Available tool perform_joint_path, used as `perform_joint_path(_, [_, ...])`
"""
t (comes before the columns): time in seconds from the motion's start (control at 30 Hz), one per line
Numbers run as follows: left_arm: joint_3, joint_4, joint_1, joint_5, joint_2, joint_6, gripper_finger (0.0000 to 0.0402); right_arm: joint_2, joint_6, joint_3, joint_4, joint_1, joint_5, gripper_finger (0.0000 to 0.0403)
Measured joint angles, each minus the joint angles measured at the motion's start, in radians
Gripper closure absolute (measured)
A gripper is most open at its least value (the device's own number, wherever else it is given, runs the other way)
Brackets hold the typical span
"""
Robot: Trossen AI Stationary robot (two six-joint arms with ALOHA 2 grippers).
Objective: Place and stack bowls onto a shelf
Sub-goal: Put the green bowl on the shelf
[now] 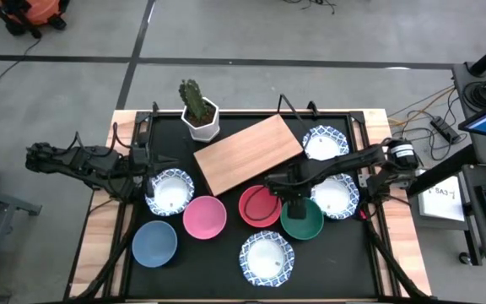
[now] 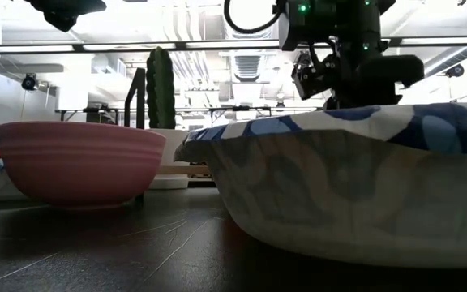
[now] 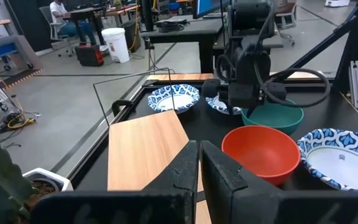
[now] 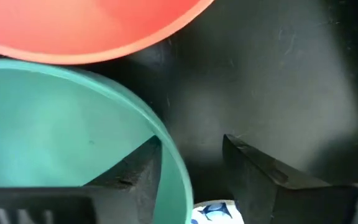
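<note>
My right gripper (image 1: 296,201) hangs open, pointing down over the green bowl (image 1: 302,219). In the right wrist view one finger (image 4: 135,171) stands over the bowl's inside and the other (image 4: 260,174) outside its rim (image 4: 178,171); I see no touch. The red bowl (image 1: 258,205) sits beside it, touching its rim. The wooden shelf (image 1: 247,154) lies bare at the table's far middle. The pink bowl (image 1: 204,216), the blue bowl (image 1: 154,242) and several blue-patterned white bowls (image 1: 267,257) rest on the black table. My left gripper (image 3: 199,158) waits shut at the left.
A cactus in a white pot (image 1: 199,111) stands at the far edge beside the shelf. Patterned bowls sit at the right (image 1: 336,195), far right (image 1: 325,142) and left (image 1: 170,191). Bare table lies along the near edge to the right of the near patterned bowl.
</note>
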Motion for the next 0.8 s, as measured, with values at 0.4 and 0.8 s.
perform_joint_path(0.4, [0.0,0.0,0.0,0.0,0.001,0.011,0.0402,-0.09,0.044,0.0,-0.049,-0.009,-0.021,0.0392])
perform_joint_path(0.8, [0.0,0.011,0.0,-0.001,0.009,0.011,0.0402,-0.254,0.417,0.108,-0.165,-0.074,-0.045,0.0394])
